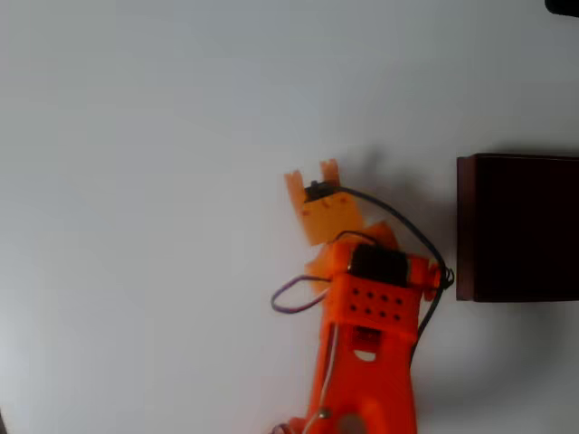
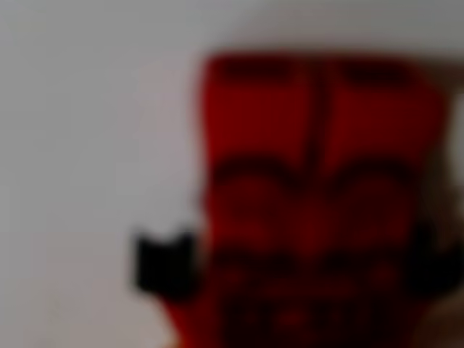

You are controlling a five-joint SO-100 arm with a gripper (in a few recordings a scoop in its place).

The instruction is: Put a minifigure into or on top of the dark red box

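Orange claw (image 1: 313,177) sits near the middle of the pale counter (image 1: 136,181) in the overhead view, tips pointing to 12 o'clock. Can't tell how far it's open, but it's got the minifigure. Dark red box (image 1: 520,226) is off at its 3 o'clock, well apart. Wrist view has the minifigure (image 2: 319,203) up close (super blurry), red with dark bits.

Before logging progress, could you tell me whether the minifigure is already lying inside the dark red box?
No: the dark red box looks empty, and the hand is well left of it.
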